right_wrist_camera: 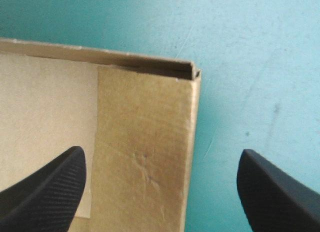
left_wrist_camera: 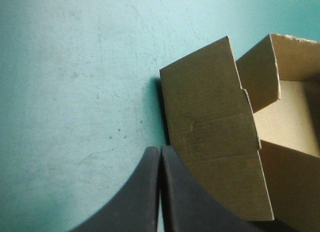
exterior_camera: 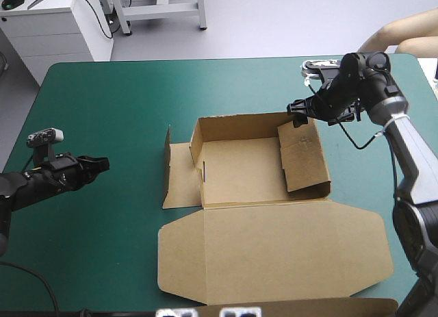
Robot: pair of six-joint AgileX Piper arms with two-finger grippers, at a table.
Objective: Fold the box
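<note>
The box (exterior_camera: 239, 166) lies in the middle of the teal-green cover (exterior_camera: 102, 98), between the two grippers, and it looks about half made. Its far wall (exterior_camera: 236, 124) stands up, and the right panel (exterior_camera: 304, 159) is turned inward over the floor of the tray, though it seems not yet pressed flat. The left flap (exterior_camera: 181, 176) lies mostly outward on the cover, so it is probably still to be raised and tucked. The lid (exterior_camera: 274, 252) is flat and open at the near side.

The right gripper (exterior_camera: 298, 115) hangs over the far right corner of the box with its fingers spread wide, the corner between them; whether it touches the board cannot be told. The left gripper (exterior_camera: 101, 165) has its fingers pressed together and holds nothing. The left flap is just ahead of it, and the gripper is apart from it.
</note>
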